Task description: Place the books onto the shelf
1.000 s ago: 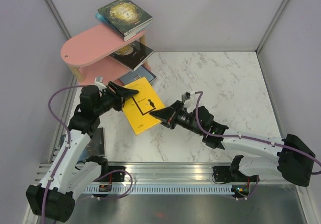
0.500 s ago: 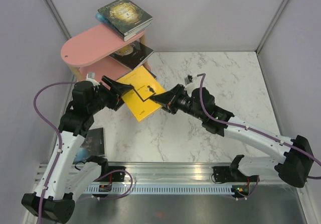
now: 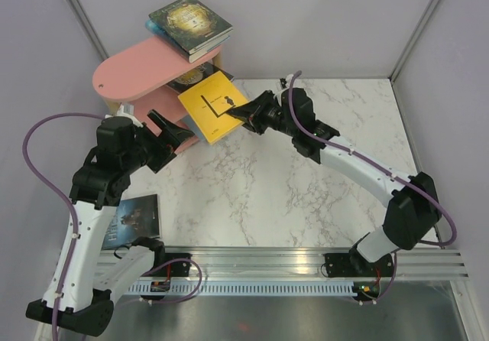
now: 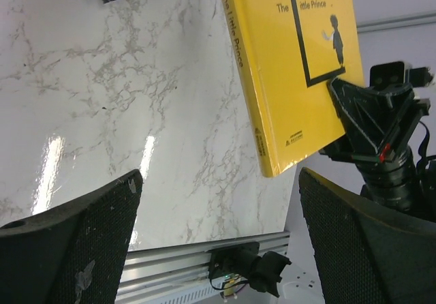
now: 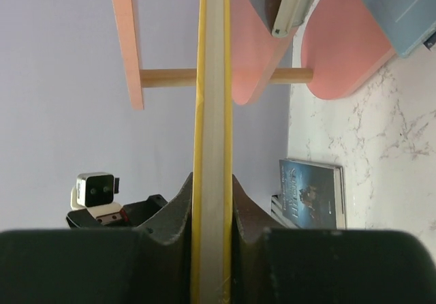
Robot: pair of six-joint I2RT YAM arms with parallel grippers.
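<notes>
While the left jaws gape beside it, the right jaws clamp the yellow book (image 3: pixel 209 109).

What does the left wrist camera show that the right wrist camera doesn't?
Left wrist only: the cover of the yellow book, titled The Little Prince, the right gripper clamped on its edge, and the left gripper open and empty. Right wrist only: the pink shelf, its wooden post, and a dark book lying flat on the table. Both: the yellow book and the table.
</notes>
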